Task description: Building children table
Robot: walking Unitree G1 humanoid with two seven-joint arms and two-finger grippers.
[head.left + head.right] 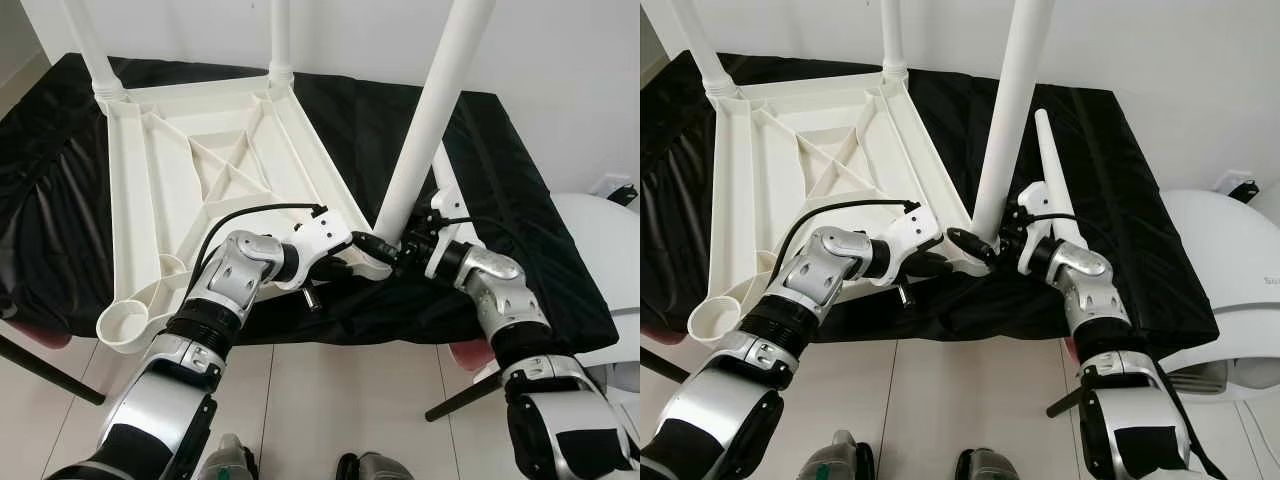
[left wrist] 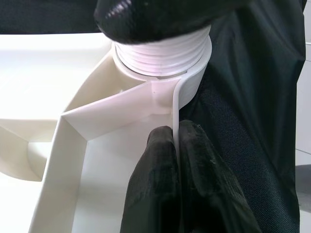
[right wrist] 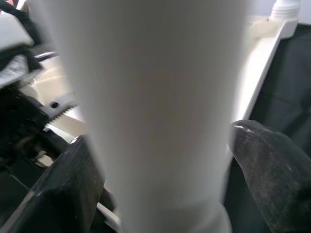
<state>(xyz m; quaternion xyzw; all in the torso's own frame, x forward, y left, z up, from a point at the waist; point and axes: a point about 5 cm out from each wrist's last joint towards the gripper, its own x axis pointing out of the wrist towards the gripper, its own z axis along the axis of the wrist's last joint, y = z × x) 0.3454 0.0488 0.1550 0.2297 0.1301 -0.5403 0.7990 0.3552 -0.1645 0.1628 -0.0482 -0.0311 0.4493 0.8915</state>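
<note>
Left eye view shows a white plastic tabletop point(image 1: 190, 190) lying upside down on a black cloth point(image 1: 500, 180), with ribs in triangle shapes on its underside. No writing can be read on any part; a few small letters on a white rounded object point(image 1: 1230, 260) at the right are too small to read. The left gripper point(image 2: 177, 160) pinches a thin smooth rim of the tabletop between its two black fingers, just below a ridged, threaded socket point(image 2: 163, 53). The right gripper point(image 3: 160, 165) grasps a smooth round white leg point(image 1: 425, 120) that stands in this near corner. One loose tapered leg point(image 1: 1058, 180) lies on the cloth beside it.
</note>
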